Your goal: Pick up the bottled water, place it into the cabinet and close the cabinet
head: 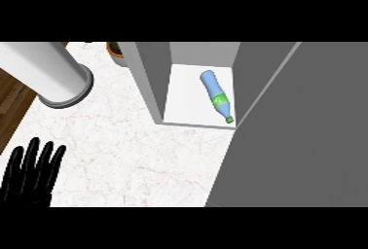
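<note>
One slim blue bottle (215, 95) flat in grey cabinet (152, 80); left hand (25, 187) w/ fingers (32, 153) spread.

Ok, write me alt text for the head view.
A blue water bottle lies on its side inside the grey cabinet, cap toward the front. The cabinet door stands open at the right; the left hand rests open at the lower left.

bottled water (215, 95): on its side inside the cabinet (147, 73), cap end toward you.
cabinet: you find it at the back centre of the counter (129, 155).
cabinet door (302, 146): stands open, right of the opening.
cylinder (39, 65): back left on the counter, well apart from the cabinet.
pot (116, 51): behind, just left of the cabinet.
left hand (27, 177): near left corner, fingers up.
</note>
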Robot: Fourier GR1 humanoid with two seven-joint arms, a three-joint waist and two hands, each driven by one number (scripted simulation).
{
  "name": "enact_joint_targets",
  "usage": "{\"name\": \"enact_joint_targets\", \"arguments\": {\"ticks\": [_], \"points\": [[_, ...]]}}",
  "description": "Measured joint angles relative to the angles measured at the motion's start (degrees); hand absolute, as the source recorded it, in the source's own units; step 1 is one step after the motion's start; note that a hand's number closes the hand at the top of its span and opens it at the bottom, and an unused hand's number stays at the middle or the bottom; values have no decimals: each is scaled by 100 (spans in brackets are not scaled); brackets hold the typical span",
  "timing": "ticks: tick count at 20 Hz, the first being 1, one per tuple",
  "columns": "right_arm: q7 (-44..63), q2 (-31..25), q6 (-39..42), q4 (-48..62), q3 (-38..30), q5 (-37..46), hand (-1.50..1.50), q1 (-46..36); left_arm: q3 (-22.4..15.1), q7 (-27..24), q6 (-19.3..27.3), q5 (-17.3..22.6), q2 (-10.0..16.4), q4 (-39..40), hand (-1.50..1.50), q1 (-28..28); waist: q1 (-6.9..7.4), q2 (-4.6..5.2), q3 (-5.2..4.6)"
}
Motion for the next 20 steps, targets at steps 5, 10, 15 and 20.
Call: {"name": "enact_joint_targets", "arguments": {"ticks": [5, 10, 15, 20], "points": [[16, 25, -27, 18, -44, -130, 150, 5, 23, -12, -116, 43, 47, -10, -150, 66, 93, 39, 0], [-16, 59, -59, 128, -84, -469, 150, 34, 57, -55, -249, 68, 97, -38, -150, 107, 228, 99, 5], [196, 149, 157, 388, -111, -1404, 150, 122, 108, -57, -394, 90, 187, -120, -150, 59, 475, 217, 0], [408, 233, 198, 686, -92, -2406, 150, 232, 139, -37, -514, 126, 259, -132, -150, 54, 573, 243, -3]]}}
